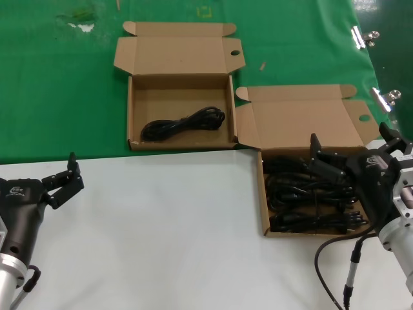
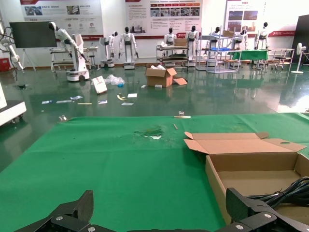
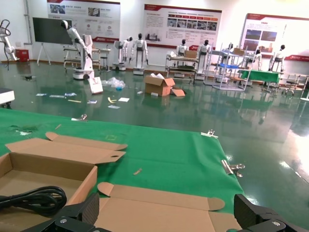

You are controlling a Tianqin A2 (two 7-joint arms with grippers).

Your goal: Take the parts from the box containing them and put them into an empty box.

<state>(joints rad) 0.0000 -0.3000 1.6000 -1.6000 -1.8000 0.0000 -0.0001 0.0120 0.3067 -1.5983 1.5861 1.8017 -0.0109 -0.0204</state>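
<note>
A robotics lab or showroom hall, by the look of it: a glossy green floor point(image 2: 203, 99) stretches away, white humanoid robots point(image 2: 128, 46) stand in a row on stands, printed posters point(image 3: 182, 24) line the far wall, metal racks point(image 3: 227, 65) hold gear, and a torn cardboard carton point(image 3: 159, 86) and scraps of paper point(image 2: 126, 99) lie about the floor.

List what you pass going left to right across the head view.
Left gripper → box holding one power cord → box full of power cords → right gripper over that box → binder clips on the green cloth's edge.
</note>
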